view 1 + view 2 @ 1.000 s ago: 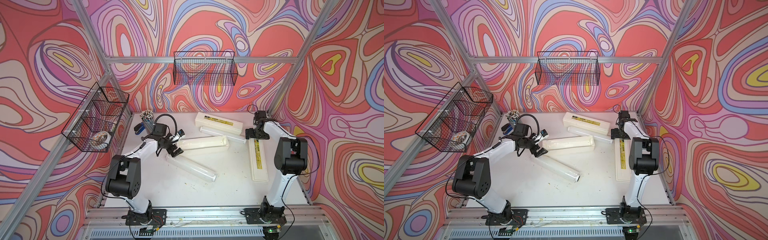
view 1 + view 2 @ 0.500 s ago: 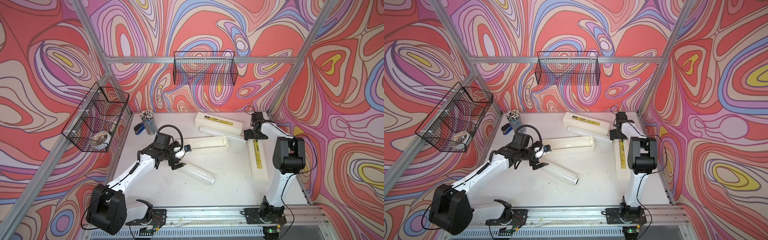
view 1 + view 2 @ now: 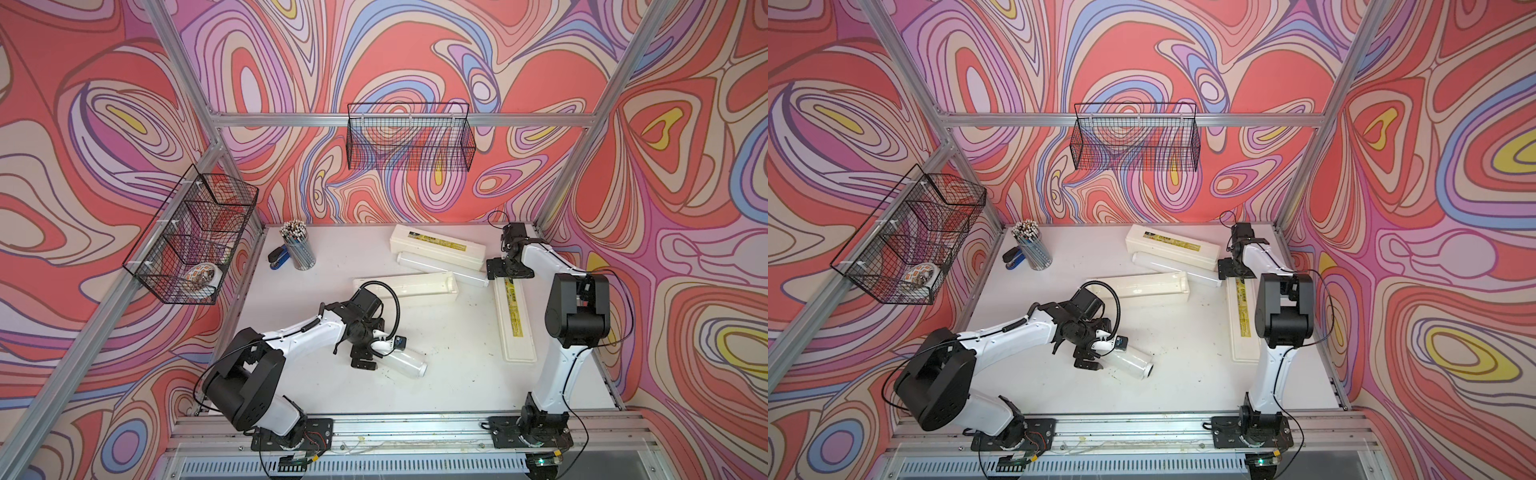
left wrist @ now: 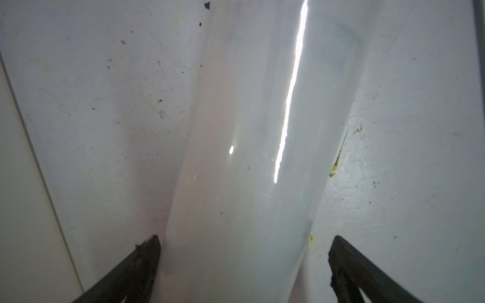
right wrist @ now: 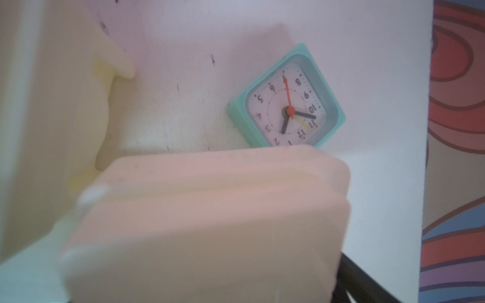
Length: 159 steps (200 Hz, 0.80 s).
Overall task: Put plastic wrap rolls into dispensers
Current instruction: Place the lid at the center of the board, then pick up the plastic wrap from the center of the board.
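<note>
1. Reference point for everything here is the back dispenser (image 3: 436,248), which is shut with its label strip up at the far side of the table (image 3: 436,395).
2. The far roll (image 3: 465,275) lies along the back dispenser's near side. It's just beside it, maybe touching, I can't tell.
3. A plain cream box (image 3: 405,286) with no label showing sits one step nearer the arm bases than that, at a clear angle to the back dispenser.
4. The near roll (image 3: 405,362) lies flat on the table, well apart from the back dispenser and toward the arm bases. It's angled, with its hollow end showing.
5. The left gripper (image 3: 374,354) is right over the near roll. In the left wrist view the fingers (image 4: 141,262) are spread wide, one on each side of the roll and not pinching it.
6. The side dispenser (image 3: 516,328) starts just off the back dispenser's right end and runs toward the arm bases, label up.
7. The right gripper (image 3: 509,269) sits at the end of the side dispenser nearest the back dispenser, with its jaws wide apart. I can't tell if a finger touches the dispenser.
8. A small teal clock (image 5: 286,102) shows near that end in the right wrist view.
9. Off the back dispenser's left end are the pencil cup (image 3: 300,251) and, just beside it, the blue stapler (image 3: 277,259).
</note>
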### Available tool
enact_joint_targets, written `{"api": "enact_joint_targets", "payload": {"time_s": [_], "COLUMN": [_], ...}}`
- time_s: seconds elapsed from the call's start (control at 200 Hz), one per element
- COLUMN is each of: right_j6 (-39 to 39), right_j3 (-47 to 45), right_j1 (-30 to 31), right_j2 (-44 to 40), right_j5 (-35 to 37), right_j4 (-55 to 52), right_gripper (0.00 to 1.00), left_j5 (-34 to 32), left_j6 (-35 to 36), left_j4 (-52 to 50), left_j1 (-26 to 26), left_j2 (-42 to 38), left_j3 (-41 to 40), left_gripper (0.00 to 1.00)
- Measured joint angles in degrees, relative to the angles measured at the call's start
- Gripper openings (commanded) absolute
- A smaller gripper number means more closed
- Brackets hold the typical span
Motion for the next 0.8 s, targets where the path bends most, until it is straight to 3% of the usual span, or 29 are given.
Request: {"api": "enact_joint_targets", "payload": {"time_s": [0.285,0.391,0.571,0.686,0.796], "right_j6": [2.16,1.81,2.27,2.10,1.70], "right_j3": [1.07,2.45,1.22,0.94,-1.57], "right_j1": [-0.83,-0.50,-1.70,-3.37,-3.69], "right_j2": [0.26,0.31,0.13,0.11,-0.83], "right_j5": [-1.73,-1.31,-5.60,-6.78,-7.82], "right_j4": [-2.36,-2.43,-1.18,-1.49,-0.28], "right_gripper": [0.98,0.98,0.98,0.98,0.98], "left_j5": [-0.76,-0.63,0.20,0.26,0.50], "left_j6": [-0.44,-1.20,-1.51,-3.63,-4.68], "left_j4": [0.46,0.48,0.76,0.90,1.11], "left_j1": [-3.28,-4.02,-4.33,-4.37,-4.42], "left_j2": [3.43,4.57,4.90,4.94,4.96], "left_j3": [0.63,0.63,1.05,1.38,1.36], "left_gripper": [1.00,0.93,0.58,0.27,0.08]}}
